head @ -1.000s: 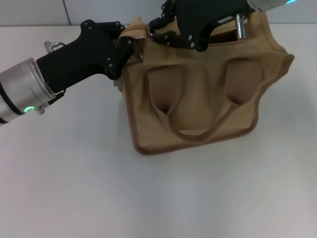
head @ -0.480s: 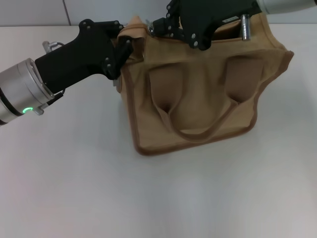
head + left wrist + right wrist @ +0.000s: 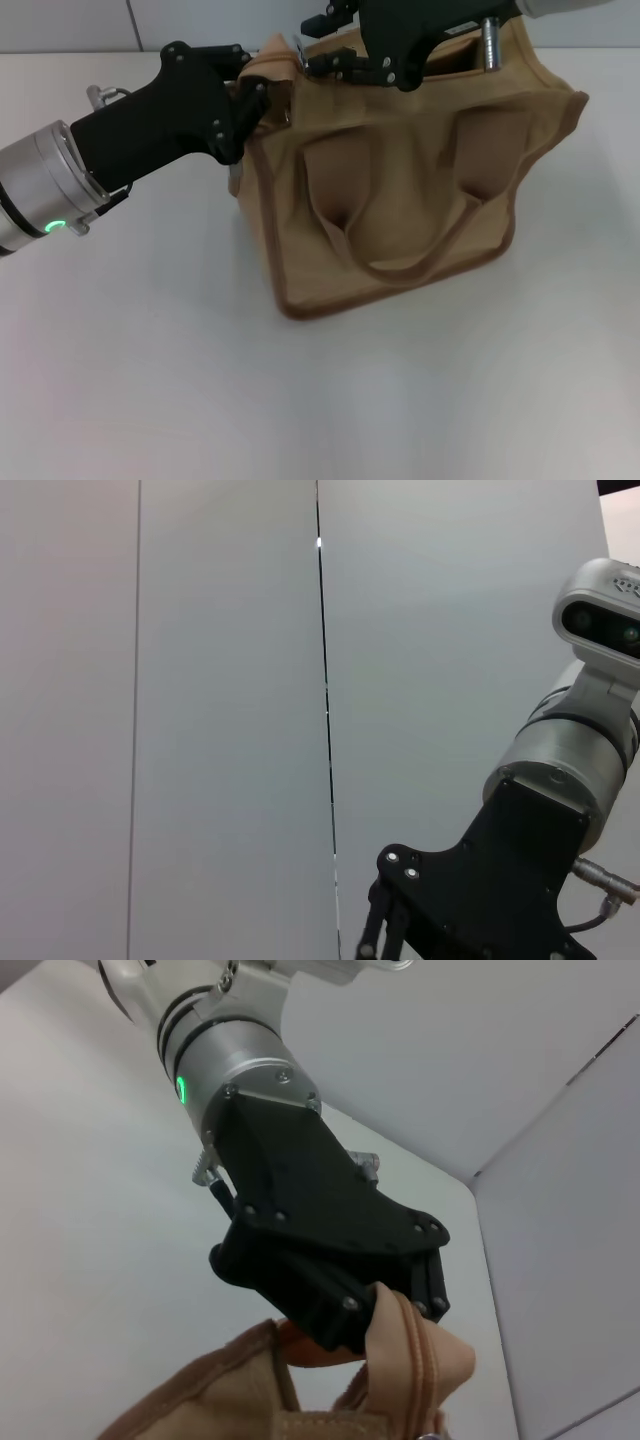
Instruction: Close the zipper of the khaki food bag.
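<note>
The khaki food bag (image 3: 400, 200) stands on the white table with its handles lying against the near side. My left gripper (image 3: 262, 92) is shut on the fabric tab at the bag's top left corner; the right wrist view shows this left gripper (image 3: 395, 1315) clamped on the tan tab (image 3: 420, 1345). My right gripper (image 3: 325, 55) reaches down onto the bag's top edge just right of that corner. A dark gap (image 3: 450, 57) shows along the top behind the right gripper. The zipper slider is hidden under the right gripper.
The white table (image 3: 150, 380) spreads in front and to both sides of the bag. A grey panelled wall (image 3: 60, 25) runs along the back edge. The right arm's black gripper body (image 3: 480, 900) shows in the left wrist view.
My right gripper has risen a little at the bag's top, near the corner held by the left gripper. The bag's top has leaned slightly with it. The left arm has stayed put.
</note>
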`<state>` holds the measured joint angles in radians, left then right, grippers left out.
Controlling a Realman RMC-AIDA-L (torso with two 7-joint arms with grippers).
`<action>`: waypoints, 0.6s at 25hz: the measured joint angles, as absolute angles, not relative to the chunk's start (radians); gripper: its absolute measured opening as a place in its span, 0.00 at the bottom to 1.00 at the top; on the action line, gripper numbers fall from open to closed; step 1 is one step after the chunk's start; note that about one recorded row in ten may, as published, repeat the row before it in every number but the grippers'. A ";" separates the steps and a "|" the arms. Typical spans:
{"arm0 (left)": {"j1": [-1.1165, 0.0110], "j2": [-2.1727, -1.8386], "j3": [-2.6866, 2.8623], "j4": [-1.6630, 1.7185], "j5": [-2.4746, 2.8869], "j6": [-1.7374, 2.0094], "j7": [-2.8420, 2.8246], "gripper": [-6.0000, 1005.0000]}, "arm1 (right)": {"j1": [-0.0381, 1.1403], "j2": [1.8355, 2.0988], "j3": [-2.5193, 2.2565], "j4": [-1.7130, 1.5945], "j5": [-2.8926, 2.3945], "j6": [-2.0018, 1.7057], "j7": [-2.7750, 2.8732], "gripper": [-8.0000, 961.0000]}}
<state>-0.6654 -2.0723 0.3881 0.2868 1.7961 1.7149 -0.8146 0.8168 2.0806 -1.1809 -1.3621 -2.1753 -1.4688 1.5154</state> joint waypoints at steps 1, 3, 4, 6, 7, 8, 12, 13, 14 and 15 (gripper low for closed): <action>-0.664 -2.072 0.388 0.287 1.796 1.715 -0.815 0.01 | 0.817 2.080 -1.184 -1.366 -2.177 -1.467 1.515 0.13; -0.663 -2.072 0.388 0.286 1.796 1.717 -0.815 0.01 | 0.817 2.081 -1.192 -1.373 -2.178 -1.457 1.512 0.20; -0.662 -2.072 0.387 0.286 1.796 1.718 -0.815 0.01 | 0.815 2.081 -1.199 -1.378 -2.179 -1.450 1.510 0.23; -0.661 -2.072 0.387 0.285 1.796 1.721 -0.815 0.02 | 0.810 2.082 -1.214 -1.391 -2.179 -1.438 1.502 0.31; -0.661 -2.072 0.387 0.285 1.797 1.723 -0.815 0.02 | 0.808 2.082 -1.221 -1.398 -2.179 -1.434 1.498 0.36; -0.661 -2.072 0.387 0.285 1.797 1.725 -0.815 0.02 | 0.805 2.082 -1.233 -1.409 -2.179 -1.430 1.494 0.41; -0.661 -2.072 0.387 0.285 1.797 1.727 -0.815 0.02 | 0.804 2.082 -1.256 -1.418 -2.180 -1.429 1.486 0.54; -0.661 -2.072 0.387 0.285 1.797 1.727 -0.815 0.02 | 0.803 2.082 -1.264 -1.419 -2.181 -1.427 1.484 0.56; -0.661 -2.072 0.387 0.285 1.797 1.727 -0.815 0.02 | 0.802 2.083 -1.271 -1.419 -2.181 -1.426 1.483 0.58; -0.660 -2.072 0.387 0.285 1.798 1.727 -0.815 0.02 | 0.798 2.083 -1.284 -1.419 -2.182 -1.425 1.476 0.60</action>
<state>-0.6600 -2.0724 0.3867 0.2852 1.7975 1.7268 -0.8146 0.7982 2.0834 -1.2839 -1.4191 -2.1817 -1.4251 1.4762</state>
